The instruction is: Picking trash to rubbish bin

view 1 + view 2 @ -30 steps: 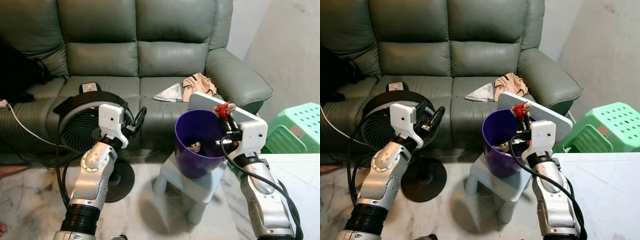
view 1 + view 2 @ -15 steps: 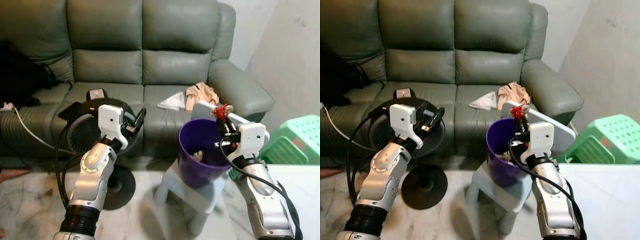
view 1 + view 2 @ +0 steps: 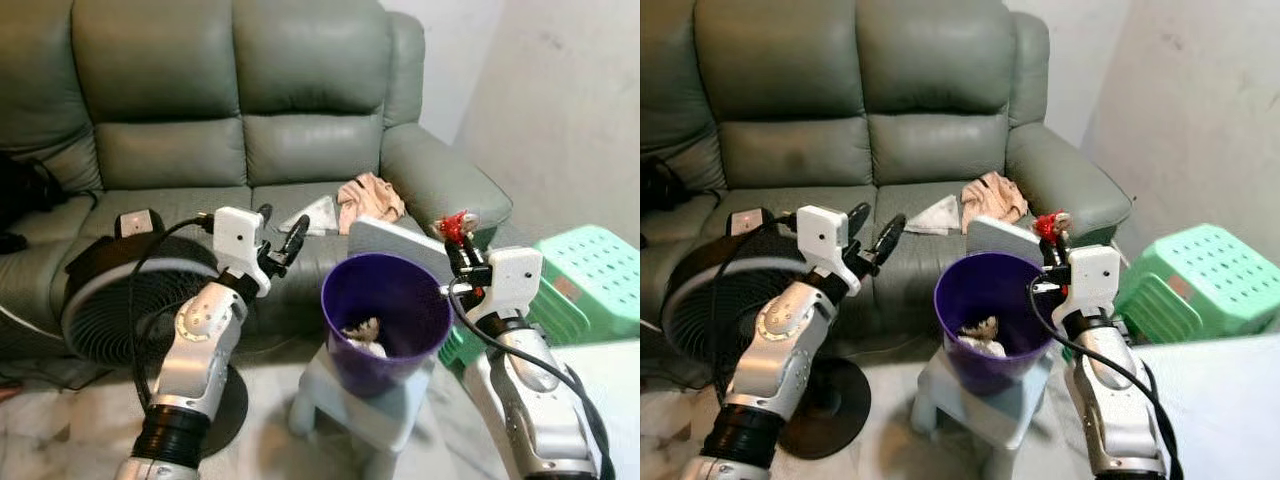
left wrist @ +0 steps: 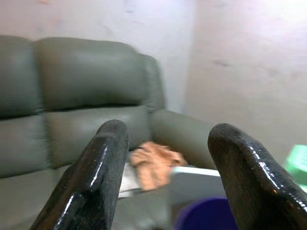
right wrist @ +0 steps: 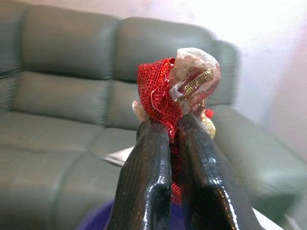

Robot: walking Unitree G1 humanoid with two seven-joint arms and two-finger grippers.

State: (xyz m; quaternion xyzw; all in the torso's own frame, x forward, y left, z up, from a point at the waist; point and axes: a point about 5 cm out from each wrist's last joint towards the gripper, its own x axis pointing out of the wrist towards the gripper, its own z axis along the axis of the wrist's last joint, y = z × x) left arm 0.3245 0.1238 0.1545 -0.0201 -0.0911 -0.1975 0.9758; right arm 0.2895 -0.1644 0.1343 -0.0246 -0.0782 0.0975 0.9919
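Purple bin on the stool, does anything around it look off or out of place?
The purple bin stands upright on its small stool. A crumpled cloth and paper lie on the sofa seat behind it.

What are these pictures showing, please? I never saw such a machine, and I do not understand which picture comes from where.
This is a humanoid robot with two silver arms. The two wide pictures come from cameras in its head, looking down; the two close ones come from its wrists, looking along the black fingers. The right gripper is shut on a piece of red mesh trash, beside the rim of a purple plastic rubbish bin that stands on a small pale stool. The left gripper is open, holding nothing. Behind is a grey-green leather sofa.
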